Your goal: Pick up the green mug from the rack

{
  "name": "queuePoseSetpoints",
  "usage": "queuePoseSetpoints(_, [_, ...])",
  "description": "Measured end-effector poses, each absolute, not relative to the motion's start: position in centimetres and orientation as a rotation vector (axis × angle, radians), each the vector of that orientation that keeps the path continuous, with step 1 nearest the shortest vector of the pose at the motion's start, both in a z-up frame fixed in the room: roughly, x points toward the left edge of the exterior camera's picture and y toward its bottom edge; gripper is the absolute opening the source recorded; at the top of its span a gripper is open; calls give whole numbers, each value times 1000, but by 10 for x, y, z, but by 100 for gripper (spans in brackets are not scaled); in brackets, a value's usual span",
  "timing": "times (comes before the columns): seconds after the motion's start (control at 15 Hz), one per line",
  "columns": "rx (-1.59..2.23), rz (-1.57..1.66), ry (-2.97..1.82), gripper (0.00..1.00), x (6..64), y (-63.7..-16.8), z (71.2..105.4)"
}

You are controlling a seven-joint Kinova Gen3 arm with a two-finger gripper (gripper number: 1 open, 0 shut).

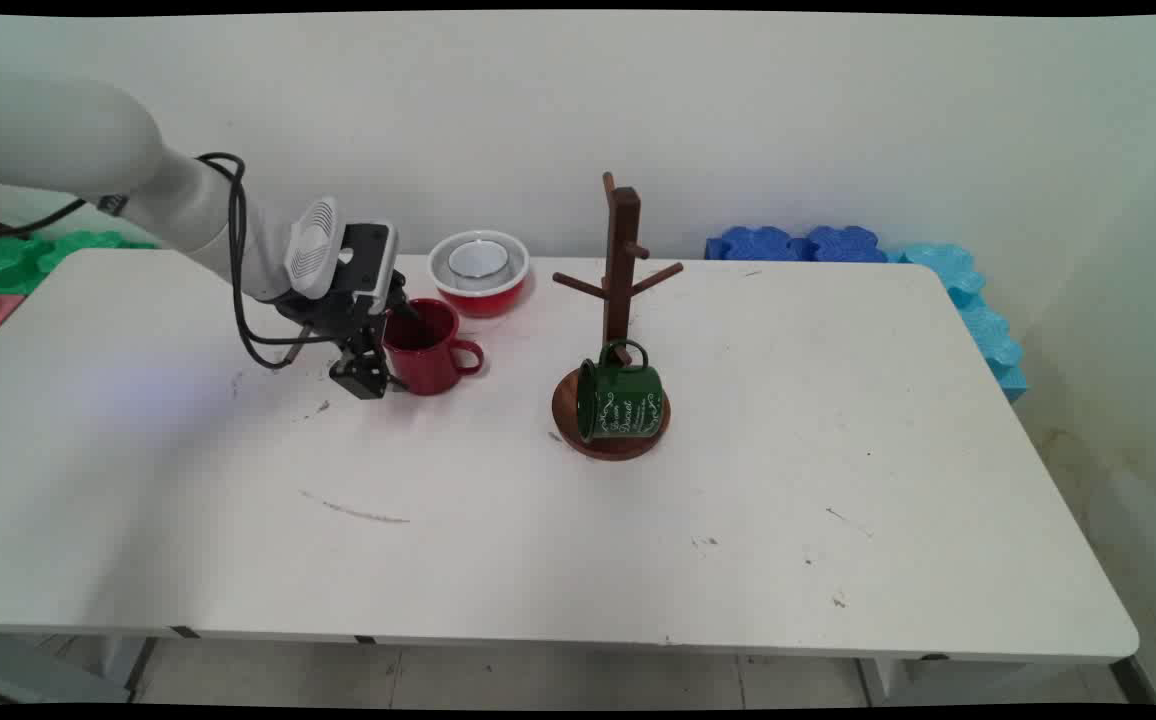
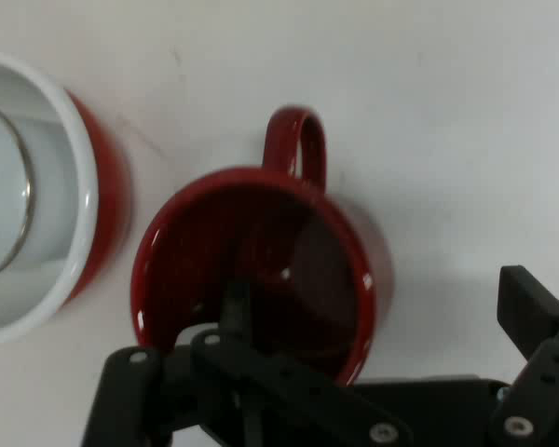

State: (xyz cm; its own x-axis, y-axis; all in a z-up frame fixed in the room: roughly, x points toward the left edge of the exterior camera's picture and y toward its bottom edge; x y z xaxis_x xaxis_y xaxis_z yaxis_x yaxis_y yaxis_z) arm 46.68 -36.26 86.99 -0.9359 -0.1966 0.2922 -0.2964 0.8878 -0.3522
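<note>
Table [image 1: 558, 520] is white, scuffed, with a few dark marks; it is set against a plain pale wall [image 1: 838, 110]. Blue foam pieces [image 1: 803, 243] are stacked behind the far right corner, green ones [image 1: 13, 255] behind the far left.

Arm [image 1: 138, 185] is brought in from the upper left, with black cables [image 1: 238, 270] hung off it. Gripper [image 1: 390, 345] is lowered at the left side of the red mug [image 1: 426, 350], jaws spread and straddling the mug's wall: in the hand view one finger [image 2: 238, 321] is seen inside the cup, the other [image 2: 531, 312] outside it. Wall is not yet pinched as far as can be seen, so the jaws are read as released, not clamped.

Wooden mug tree [image 1: 621, 270] is stood near the table's middle on a round base [image 1: 610, 442]; all pegs but a low front one are bare. Green enamel mug [image 1: 620, 398] is hung sideways by its handle from that peg, above the base, against the post, handle up.

Red bowl [image 1: 479, 272] with white inside is placed just behind the red mug, toward the wall, apart from it. Red mug is stood upright on the table, handle pointed away from the gripper, well left of the mug tree.

Judgement: mug is not lifted; only the green one is hung.
</note>
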Motion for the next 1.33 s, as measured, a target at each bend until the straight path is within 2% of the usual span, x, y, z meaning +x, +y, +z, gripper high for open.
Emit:
queuePoseSetpoints(0.73, [682,464,-2537,100,434,-341,896])
queuePoseSetpoints(1.33, [889,314,-2317,100,410,-330,895])
